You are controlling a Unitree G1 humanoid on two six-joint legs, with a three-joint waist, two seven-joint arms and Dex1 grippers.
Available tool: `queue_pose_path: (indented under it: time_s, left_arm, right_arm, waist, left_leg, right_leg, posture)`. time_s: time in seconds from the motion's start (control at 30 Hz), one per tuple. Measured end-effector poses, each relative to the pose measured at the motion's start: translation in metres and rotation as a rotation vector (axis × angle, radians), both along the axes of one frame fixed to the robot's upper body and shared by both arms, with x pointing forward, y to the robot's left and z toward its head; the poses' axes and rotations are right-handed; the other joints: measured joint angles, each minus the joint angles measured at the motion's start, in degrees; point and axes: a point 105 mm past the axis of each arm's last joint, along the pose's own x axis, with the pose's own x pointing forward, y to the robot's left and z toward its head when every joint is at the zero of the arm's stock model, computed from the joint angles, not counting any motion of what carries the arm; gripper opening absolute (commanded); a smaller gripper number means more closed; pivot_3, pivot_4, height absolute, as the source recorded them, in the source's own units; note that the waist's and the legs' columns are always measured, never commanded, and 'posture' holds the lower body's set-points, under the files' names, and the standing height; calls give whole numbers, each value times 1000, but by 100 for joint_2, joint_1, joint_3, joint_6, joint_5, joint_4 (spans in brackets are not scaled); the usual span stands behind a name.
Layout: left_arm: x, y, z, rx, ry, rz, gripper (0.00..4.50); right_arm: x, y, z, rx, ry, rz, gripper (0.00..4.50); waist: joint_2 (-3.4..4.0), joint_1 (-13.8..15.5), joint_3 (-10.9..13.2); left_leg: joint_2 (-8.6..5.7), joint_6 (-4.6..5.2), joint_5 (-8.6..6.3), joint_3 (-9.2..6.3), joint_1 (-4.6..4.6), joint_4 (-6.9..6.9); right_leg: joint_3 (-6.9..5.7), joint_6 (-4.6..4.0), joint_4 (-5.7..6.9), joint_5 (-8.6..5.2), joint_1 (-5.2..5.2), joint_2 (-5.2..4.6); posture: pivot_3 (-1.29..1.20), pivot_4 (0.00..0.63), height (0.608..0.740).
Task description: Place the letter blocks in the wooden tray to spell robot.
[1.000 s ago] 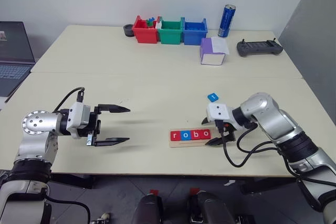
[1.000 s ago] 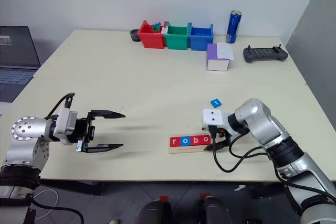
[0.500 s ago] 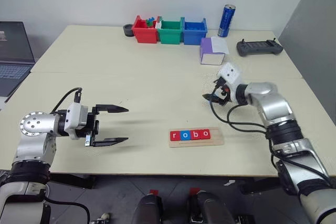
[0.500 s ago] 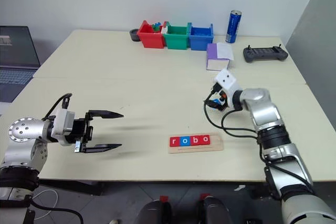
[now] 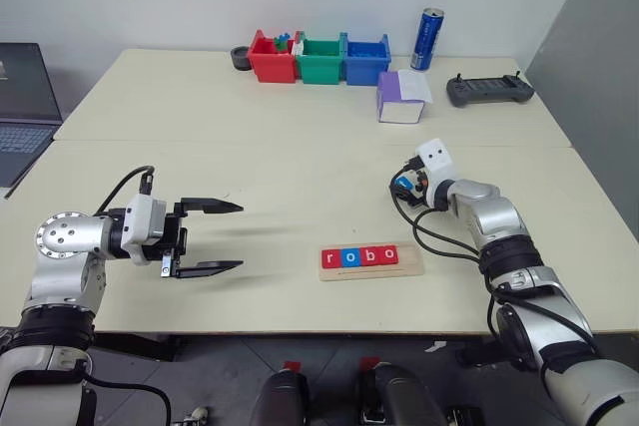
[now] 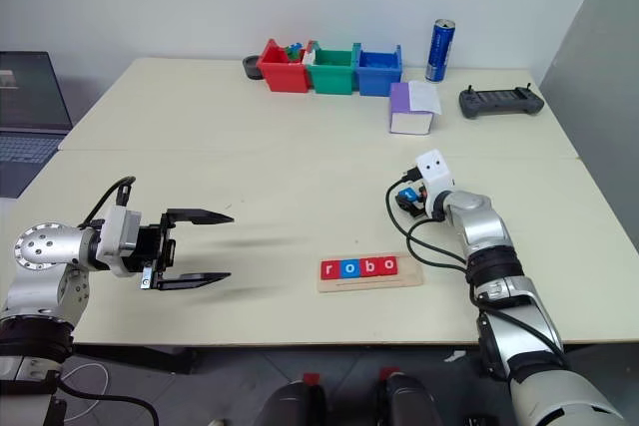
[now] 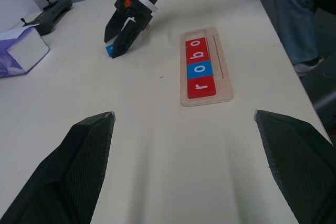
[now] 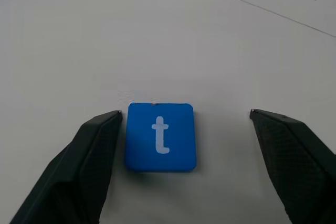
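The wooden tray [image 5: 412, 265] lies near the table's front edge. In it sit letter blocks [image 5: 359, 256] reading r, o, b, o, red except for the blue first o, and its right end is bare. A blue block with a white t [image 8: 160, 136] lies flat on the table behind the tray's right end. My right gripper [image 8: 186, 112] is open and low over this block, one finger close beside it and the other well apart. My left gripper [image 5: 240, 236] hovers open and empty to the left of the tray.
Red [image 5: 273, 57], green [image 5: 321, 59] and blue bins [image 5: 366, 59] line the far edge, with a blue can [image 5: 430, 39] to their right. A purple-and-white box [image 5: 402, 97] and a black controller [image 5: 489, 92] lie behind my right arm. A laptop [image 5: 20, 112] sits at far left.
My right gripper left the tray's right end, swung back across the table and rolled, then came down around the blue t block. The left gripper stayed put.
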Motion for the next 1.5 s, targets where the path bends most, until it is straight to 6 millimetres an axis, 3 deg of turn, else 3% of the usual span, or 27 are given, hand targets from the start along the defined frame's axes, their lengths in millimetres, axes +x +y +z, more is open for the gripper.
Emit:
queue_pose_path:
  time_s: [0.17,0.2,0.4,0.53,0.63,0.77,0.87,1.03,1.13,1.27,1.4,1.5]
  left_arm:
    - [1,-1,2,2,-7,-2,4500]
    - [1,0,2,2,-7,-1,4500]
    - [3,-1,3,2,-7,-1,4500]
    - [4,-2,1,7,0,-6,4500]
    - [6,-1,0,8,10,-3,4500]
    - [9,-4,0,14,9,-13,4500]
    - [12,-8,2,22,-3,-29,4500]
    - [15,-8,0,22,3,-25,4500]
    - [15,-9,1,19,-1,-28,4500]
    - [15,-9,1,18,-1,-28,4500]
    - [13,-8,0,20,2,-27,4500]
    - [11,-6,-2,21,8,-26,4500]
  right_arm:
    - [2,4,-1,3,-21,-24,1537]
    - [3,2,0,-4,-26,-38,1429]
    - [-25,-26,9,-38,-47,-103,1449]
    - [-70,-56,22,-50,-83,-211,1449]
    - [-107,-72,7,-59,-11,-299,1449]
    - [-143,-65,-17,-42,80,-313,1449]
    - [-145,-59,-19,-32,75,-325,2360]
    - [-143,-68,-15,-65,65,-328,4159]
    - [-144,-78,-9,-111,87,-248,4159]
    - [-132,-106,20,-179,39,-116,4159]
    - [-144,-107,25,-243,129,353,4159]
    - [-142,-105,20,-253,170,540,4159]
  waist:
    - [1,-38,-1]
    - [1,-34,-1]
    - [2,-5,0]
    - [2,31,-1]
    - [1,54,-1]
    - [1,46,-1]
    - [-1,37,-3]
    - [-2,49,-4]
    - [0,64,-2]
    - [-1,75,-2]
    - [1,81,0]
    - [-2,42,2]
  left_leg:
    - [-1,17,-9,-2,3,3]
    - [-2,18,-9,-3,3,3]
    - [-2,19,-10,-4,-7,-4]
    - [-2,21,-13,-9,-8,-12]
    - [-2,23,-14,-7,-6,-9]
    - [1,24,-14,-9,-3,-9]
    - [3,28,-12,-13,-1,-6]
    - [0,29,-12,-12,-8,-7]
    - [-5,33,-15,-9,-13,-8]
    - [-6,40,-19,-10,-12,-6]
    - [-2,41,-19,-14,-10,-11]
    - [1,40,-19,-9,-6,-7]
  right_leg:
    - [0,1,12,0,1,-2]
    - [0,1,14,0,0,-2]
    - [1,1,5,-1,-8,-2]
    - [-4,3,-11,-3,-5,0]
    - [-2,4,-13,-3,-4,0]
    - [-2,6,-14,-4,-4,7]
    - [-2,15,-15,2,-2,12]
    - [-1,15,-23,2,-3,11]
    - [0,14,-30,1,-4,9]
    - [-3,15,-33,1,-2,8]
    - [-9,21,-36,-4,-1,12]
    - [-5,22,-30,-4,-1,14]
  posture:
    - [0,150,740]
    - [0,150,740]
    - [0,150,740]
    - [0,150,740]
    - [0,150,740]
    - [0,150,740]
    - [0,150,740]
    - [0,150,740]
    - [0,150,740]
    - [0,150,740]
    - [0,150,740]
    - [0,150,740]
